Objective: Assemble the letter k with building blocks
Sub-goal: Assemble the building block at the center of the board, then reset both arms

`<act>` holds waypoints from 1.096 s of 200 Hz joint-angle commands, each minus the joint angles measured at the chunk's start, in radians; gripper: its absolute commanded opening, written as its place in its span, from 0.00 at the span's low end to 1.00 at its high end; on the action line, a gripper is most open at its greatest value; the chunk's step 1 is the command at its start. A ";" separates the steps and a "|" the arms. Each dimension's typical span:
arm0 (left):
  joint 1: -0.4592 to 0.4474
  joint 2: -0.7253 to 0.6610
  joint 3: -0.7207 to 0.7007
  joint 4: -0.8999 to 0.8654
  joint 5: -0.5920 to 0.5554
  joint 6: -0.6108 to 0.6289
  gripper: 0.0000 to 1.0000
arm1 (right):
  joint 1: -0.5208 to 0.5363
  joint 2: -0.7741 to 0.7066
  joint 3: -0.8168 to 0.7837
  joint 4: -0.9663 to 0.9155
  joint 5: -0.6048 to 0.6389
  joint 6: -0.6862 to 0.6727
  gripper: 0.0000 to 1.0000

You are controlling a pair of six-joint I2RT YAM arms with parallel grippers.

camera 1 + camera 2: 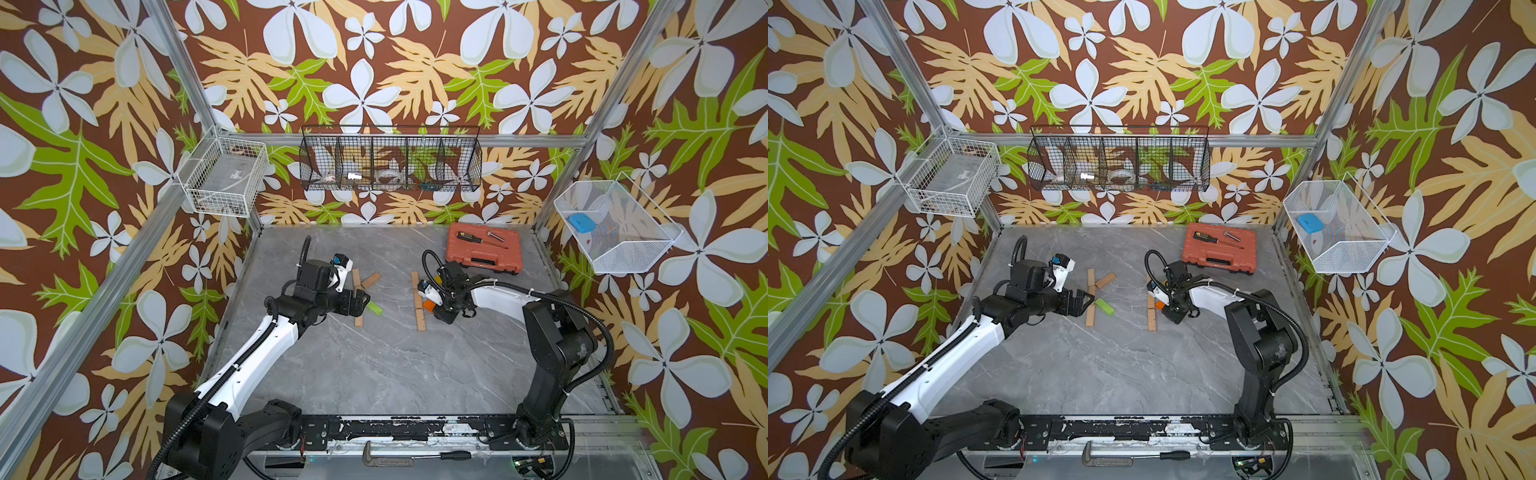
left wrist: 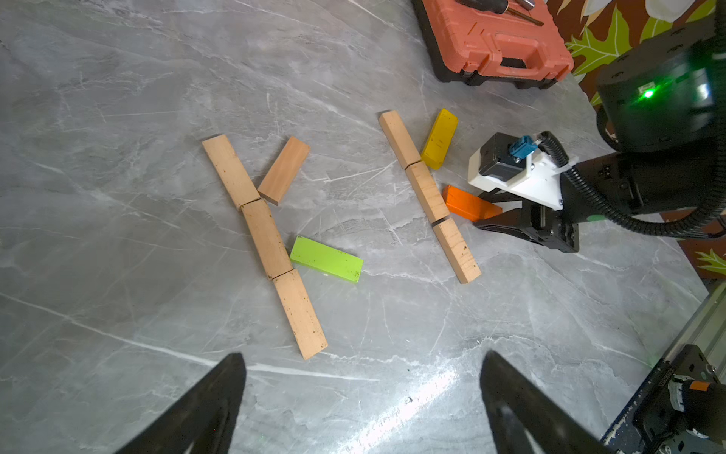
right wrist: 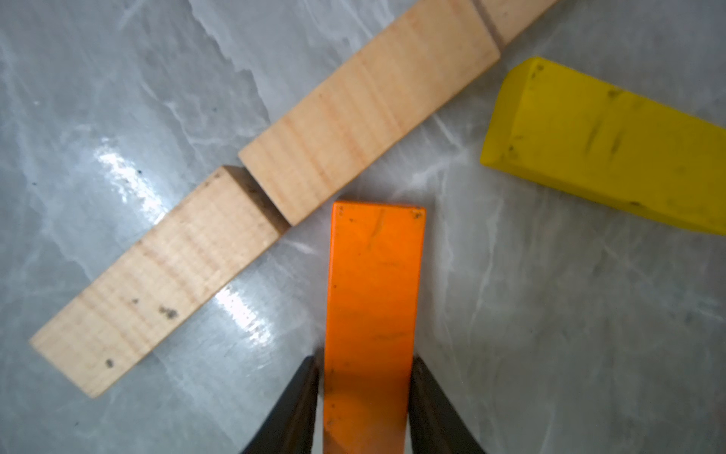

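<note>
Two sets of building blocks lie flat on the grey table (image 1: 374, 374). One row of three wood planks (image 2: 267, 236) has a slanted wood plank (image 2: 283, 170) and a green block (image 2: 326, 259) beside it. A second row of wood planks (image 2: 428, 192) has a yellow block (image 2: 439, 138) and an orange block (image 3: 375, 275) angled off its side. My right gripper (image 3: 369, 357) straddles the orange block's outer end, with a thin gap showing on one side. My left gripper (image 2: 363, 355) hangs wide open and empty just short of the first row.
A red-orange tool case (image 1: 484, 247) with a screwdriver on its lid sits at the back right. Wire baskets (image 1: 390, 164) hang on the walls above the table. A metal rail (image 1: 415, 428) holding both arm bases runs along the front edge.
</note>
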 commanded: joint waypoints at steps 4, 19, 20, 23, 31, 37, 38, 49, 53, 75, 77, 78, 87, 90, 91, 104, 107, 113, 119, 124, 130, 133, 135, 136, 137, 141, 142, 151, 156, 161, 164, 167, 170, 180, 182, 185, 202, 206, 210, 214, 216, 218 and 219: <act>0.000 0.000 0.004 -0.008 0.009 0.009 0.95 | 0.000 -0.007 -0.004 -0.040 -0.007 -0.011 0.42; -0.001 -0.001 0.004 -0.008 0.009 0.009 0.95 | 0.000 -0.014 -0.006 -0.045 -0.015 -0.014 0.42; -0.001 -0.001 0.004 -0.008 0.010 0.009 0.95 | 0.000 -0.014 -0.006 -0.045 -0.015 -0.014 0.42; -0.001 -0.001 0.004 -0.008 0.009 0.009 0.95 | 0.002 -0.016 -0.006 -0.045 -0.015 -0.015 0.42; 0.000 -0.001 0.004 -0.008 0.008 0.009 0.95 | 0.001 -0.022 -0.006 -0.045 -0.019 -0.014 0.42; -0.001 -0.002 0.002 -0.008 0.007 0.010 0.95 | 0.000 -0.027 -0.006 -0.044 -0.018 -0.014 0.42; -0.001 -0.001 0.003 -0.008 0.007 0.009 0.95 | 0.000 -0.029 -0.008 -0.044 -0.017 -0.014 0.42; -0.001 -0.002 0.004 -0.009 0.006 0.009 0.95 | 0.000 -0.043 -0.010 -0.040 -0.017 -0.014 0.43; -0.001 -0.002 0.004 -0.008 0.006 0.009 0.95 | 0.000 -0.049 -0.011 -0.042 -0.020 -0.014 0.43; 0.000 0.002 0.004 -0.008 0.006 0.009 0.95 | 0.001 -0.080 -0.011 -0.041 -0.028 -0.012 0.43; 0.000 0.001 0.004 -0.008 0.005 0.009 0.95 | 0.000 -0.082 -0.011 -0.041 -0.028 -0.012 0.43; -0.001 0.002 0.004 -0.008 0.005 0.009 0.95 | 0.000 -0.083 -0.011 -0.041 -0.028 -0.011 0.43; 0.000 0.004 0.004 -0.008 0.004 0.009 0.95 | 0.000 -0.095 -0.010 -0.042 -0.028 -0.011 0.43; 0.000 0.004 0.004 -0.008 0.003 0.009 0.95 | 0.001 -0.100 -0.009 -0.042 -0.028 -0.011 0.43; 0.000 0.005 0.004 -0.008 0.002 0.009 0.95 | 0.001 -0.101 -0.009 -0.042 -0.028 -0.011 0.43; 0.000 0.005 0.002 -0.008 -0.002 0.009 0.95 | 0.001 -0.126 -0.011 -0.040 -0.027 -0.005 0.43; 0.000 0.005 0.002 -0.008 -0.004 0.008 0.95 | 0.001 -0.133 -0.012 -0.038 -0.026 -0.001 0.43; -0.001 0.005 0.002 -0.008 -0.008 0.008 0.95 | 0.001 -0.151 -0.015 -0.033 -0.028 0.005 0.43; 0.000 0.005 0.002 -0.008 -0.015 0.008 0.95 | 0.000 -0.171 -0.021 -0.022 -0.031 0.015 0.43; 0.000 0.005 0.001 -0.008 -0.020 0.007 0.95 | 0.000 -0.193 -0.031 -0.008 -0.032 0.025 0.43; 0.000 0.005 0.000 -0.008 -0.028 0.006 0.95 | -0.002 -0.224 -0.047 0.017 -0.033 0.041 0.43; -0.001 0.005 0.000 -0.009 -0.032 0.005 0.95 | -0.004 -0.241 -0.055 0.032 -0.031 0.051 0.42; -0.001 0.005 0.000 -0.008 -0.035 0.005 0.95 | -0.004 -0.253 -0.064 0.042 -0.028 0.057 0.43; -0.001 0.005 0.000 -0.008 -0.036 0.005 0.95 | -0.005 -0.259 -0.068 0.049 -0.026 0.062 0.43; -0.001 0.004 0.000 -0.008 -0.037 0.005 0.95 | -0.005 -0.266 -0.071 0.055 -0.023 0.066 0.43; 0.000 0.004 0.000 -0.008 -0.043 0.003 0.95 | -0.008 -0.291 -0.084 0.082 -0.010 0.085 0.43; 0.000 0.004 0.000 -0.008 -0.045 0.003 0.95 | -0.009 -0.299 -0.088 0.089 -0.006 0.092 0.43; 0.000 0.000 -0.002 -0.004 -0.060 -0.001 0.95 | -0.020 -0.358 -0.129 0.149 0.016 0.141 0.42; -0.001 -0.004 -0.005 -0.001 -0.070 -0.003 0.95 | -0.030 -0.397 -0.150 0.185 0.026 0.167 0.42; -0.001 -0.008 -0.007 0.003 -0.081 -0.006 0.94 | -0.039 -0.433 -0.177 0.222 0.045 0.197 0.42; 0.000 -0.011 -0.008 0.006 -0.088 -0.007 0.94 | -0.044 -0.454 -0.193 0.243 0.057 0.215 0.42; 0.000 -0.015 -0.010 0.009 -0.095 -0.008 0.94 | -0.048 -0.476 -0.209 0.262 0.070 0.232 0.43; -0.002 -0.019 -0.011 0.011 -0.103 -0.009 0.94 | -0.054 -0.498 -0.227 0.282 0.082 0.246 0.44; 0.000 -0.037 -0.018 0.024 -0.139 -0.015 0.94 | -0.073 -0.568 -0.284 0.344 0.131 0.298 0.46; 0.000 -0.041 -0.020 0.027 -0.147 -0.016 0.95 | -0.075 -0.582 -0.296 0.356 0.143 0.308 0.46; 0.000 -0.049 -0.023 0.032 -0.159 -0.017 0.95 | -0.082 -0.602 -0.314 0.375 0.159 0.322 0.48; -0.001 -0.097 -0.046 0.069 -0.260 -0.035 0.96 | -0.106 -0.708 -0.425 0.478 0.268 0.397 0.56; -0.001 -0.107 -0.053 0.078 -0.290 -0.044 0.96 | -0.112 -0.730 -0.451 0.498 0.290 0.411 0.57; -0.001 -0.122 -0.061 0.087 -0.323 -0.057 0.97 | -0.119 -0.755 -0.482 0.525 0.321 0.427 0.61; -0.001 -0.136 -0.070 0.099 -0.355 -0.071 0.98 | -0.125 -0.773 -0.508 0.544 0.351 0.439 0.64; -0.001 -0.142 -0.075 0.104 -0.371 -0.078 0.98 | -0.127 -0.781 -0.521 0.555 0.367 0.447 0.66; -0.001 -0.150 -0.080 0.110 -0.385 -0.084 0.99 | -0.129 -0.788 -0.534 0.565 0.381 0.454 0.68; -0.001 -0.154 -0.083 0.113 -0.391 -0.087 0.99 | -0.131 -0.793 -0.540 0.570 0.390 0.457 0.68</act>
